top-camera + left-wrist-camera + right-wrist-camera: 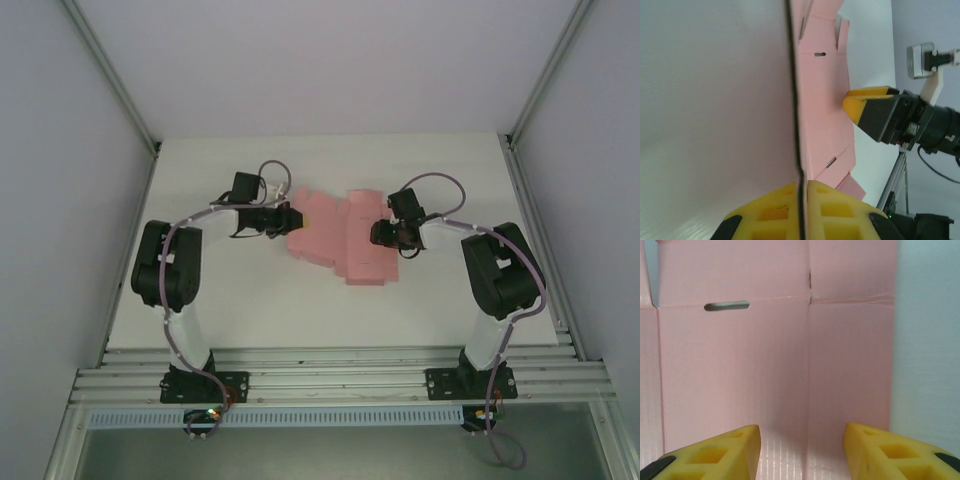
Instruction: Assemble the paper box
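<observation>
Found paper box (345,238) at the middle of the surface (250,300), with bare white room all round. Side walls (60,200) and near rail (340,365) stood well apart from it. Logged left end effector (801,192) clamped shut on the sheet's left edge, card seen edge-on between the pads. Logged right end effector (801,440) with jaws apart over the right half, tips possibly touching card. Noted thin matte pink sheet, unfolded, creased, with narrow slots and notched flaps. Lay long axis left to right, slightly skewed.

The paper box (345,240) lies mid-counter (250,300). The left gripper (290,217) is at its left edge, the right gripper (385,233) over its right half.
</observation>
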You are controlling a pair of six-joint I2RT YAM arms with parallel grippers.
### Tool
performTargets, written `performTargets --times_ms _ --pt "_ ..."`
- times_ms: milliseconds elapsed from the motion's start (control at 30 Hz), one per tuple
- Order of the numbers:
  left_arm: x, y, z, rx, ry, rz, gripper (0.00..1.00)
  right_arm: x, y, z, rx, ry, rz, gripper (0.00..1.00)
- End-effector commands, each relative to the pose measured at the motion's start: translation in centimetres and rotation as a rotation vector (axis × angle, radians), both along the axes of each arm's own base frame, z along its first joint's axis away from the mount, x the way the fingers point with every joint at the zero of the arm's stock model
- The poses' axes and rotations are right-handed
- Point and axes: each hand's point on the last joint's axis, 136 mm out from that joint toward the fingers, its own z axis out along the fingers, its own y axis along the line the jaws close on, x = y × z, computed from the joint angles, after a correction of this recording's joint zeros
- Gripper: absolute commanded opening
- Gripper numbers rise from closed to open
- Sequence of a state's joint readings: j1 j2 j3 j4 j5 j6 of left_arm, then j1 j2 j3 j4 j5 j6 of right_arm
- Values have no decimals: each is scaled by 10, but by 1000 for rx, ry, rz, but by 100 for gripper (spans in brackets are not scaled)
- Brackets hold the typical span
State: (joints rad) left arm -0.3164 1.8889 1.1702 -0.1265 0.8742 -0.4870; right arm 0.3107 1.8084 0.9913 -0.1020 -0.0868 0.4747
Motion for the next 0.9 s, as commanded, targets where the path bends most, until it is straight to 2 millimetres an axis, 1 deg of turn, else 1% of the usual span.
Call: performTargets --times_ms 0,100,133,167,233,300,333,367,433,533,567,633,700,733,833,867 --pt "6 0 35 4 -127 -25 0 -22 1 -3 52 47 24 53" --pt "4 -6 69 -37 -228 -71 0 -13 -1 38 147 -65 11 56" --pt "1 -8 85 -69 -276 -95 0 -11 -3 52 178 -109 10 60" --pt "-3 -11 100 -103 -324 -120 0 -10 -6 67 205 -156 11 63" --pt "-11 -15 130 -164 -420 -152 0 -11 -12 93 259 -239 20 64" --pt "-19 -17 154 -220 -477 -180 0 -15 -20 112 319 -288 23 63" --pt "-26 -19 167 -259 -501 -204 0 -18 -25 120 349 -310 28 64" --pt "-33 -20 180 -297 -522 -232 0 -21 -29 133 369 -349 38 66" --pt "-49 -24 204 -382 -568 -302 0 -31 -37 148 383 -409 58 69" --pt "-69 -27 237 -473 -635 -367 0 -47 -43 174 400 -492 113 72" --pt "-76 -29 246 -492 -654 -384 0 -53 -43 183 407 -520 132 73" --pt "-83 -29 261 -507 -680 -394 0 -62 -45 198 409 -567 150 78" --pt "-87 -30 270 -498 -690 -393 0 -70 -44 212 409 -621 179 83" --pt "-90 -30 273 -489 -695 -394 0 -73 -46 218 409 -645 181 84" --pt "-98 -32 278 -466 -712 -396 0 -82 -43 236 434 -707 223 82" --pt "-101 -32 279 -464 -717 -398 0 -85 -41 241 451 -724 242 78"
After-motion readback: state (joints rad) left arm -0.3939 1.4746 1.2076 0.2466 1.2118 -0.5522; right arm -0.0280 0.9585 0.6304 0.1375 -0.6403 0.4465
